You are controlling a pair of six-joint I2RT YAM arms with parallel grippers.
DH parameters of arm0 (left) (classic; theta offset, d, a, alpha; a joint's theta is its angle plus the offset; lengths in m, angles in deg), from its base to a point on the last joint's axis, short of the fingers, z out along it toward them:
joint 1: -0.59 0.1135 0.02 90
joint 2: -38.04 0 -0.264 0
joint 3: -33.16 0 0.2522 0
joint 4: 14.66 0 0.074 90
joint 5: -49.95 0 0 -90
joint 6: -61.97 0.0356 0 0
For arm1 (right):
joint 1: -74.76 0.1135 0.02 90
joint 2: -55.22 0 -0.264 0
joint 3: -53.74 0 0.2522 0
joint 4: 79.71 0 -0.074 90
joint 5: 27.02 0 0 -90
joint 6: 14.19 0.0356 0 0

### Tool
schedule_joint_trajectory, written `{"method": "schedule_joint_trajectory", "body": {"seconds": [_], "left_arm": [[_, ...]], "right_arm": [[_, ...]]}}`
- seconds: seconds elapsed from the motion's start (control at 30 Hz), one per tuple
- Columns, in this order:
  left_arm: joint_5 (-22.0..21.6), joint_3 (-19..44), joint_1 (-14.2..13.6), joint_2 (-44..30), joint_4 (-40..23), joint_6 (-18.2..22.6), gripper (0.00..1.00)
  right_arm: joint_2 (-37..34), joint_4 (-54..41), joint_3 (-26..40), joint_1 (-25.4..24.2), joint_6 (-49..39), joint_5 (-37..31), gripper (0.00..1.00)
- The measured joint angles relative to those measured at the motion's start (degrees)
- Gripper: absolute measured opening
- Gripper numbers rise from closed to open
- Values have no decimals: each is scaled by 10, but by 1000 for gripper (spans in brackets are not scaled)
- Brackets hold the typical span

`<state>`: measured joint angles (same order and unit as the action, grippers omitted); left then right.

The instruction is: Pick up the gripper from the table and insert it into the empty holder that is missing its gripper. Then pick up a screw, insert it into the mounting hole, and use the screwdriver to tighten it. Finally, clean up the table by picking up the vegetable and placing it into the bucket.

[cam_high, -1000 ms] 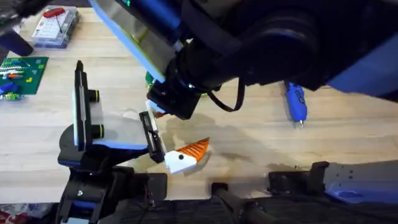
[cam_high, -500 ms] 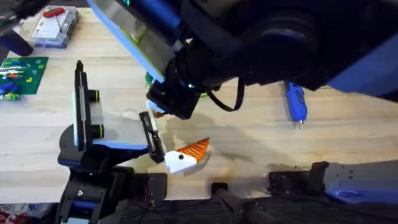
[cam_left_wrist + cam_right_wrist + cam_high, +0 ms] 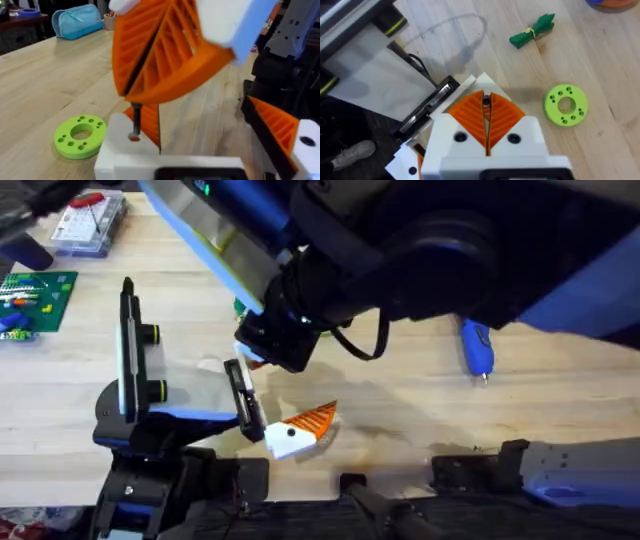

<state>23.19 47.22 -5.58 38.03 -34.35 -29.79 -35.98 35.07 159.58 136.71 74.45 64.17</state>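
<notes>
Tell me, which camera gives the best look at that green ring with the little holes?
The right wrist view: it looks straight down on the green ring, whole, with every hole clear. The left wrist view shows it whole too, but low and slanted. Overhead, the right arm covers that spot.

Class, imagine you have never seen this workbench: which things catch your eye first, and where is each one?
A large dark and blue robot arm looms over the middle of the wooden table. Below it, near the front edge, lies the small orange ribbed wedge with a white block base, beside the black, white and blue holder with its tall black plate. To the right lies the blue pen-shaped screwdriver.
</notes>
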Motion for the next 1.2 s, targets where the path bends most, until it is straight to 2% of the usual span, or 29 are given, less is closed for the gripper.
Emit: {"method": "schedule_joint_trajectory", "body": {"seconds": [1.2], "left_arm": [[0, 0, 0, 0, 0, 0, 986]], "right_arm": [[-19, -9, -8, 0, 0, 1, 14]]}}
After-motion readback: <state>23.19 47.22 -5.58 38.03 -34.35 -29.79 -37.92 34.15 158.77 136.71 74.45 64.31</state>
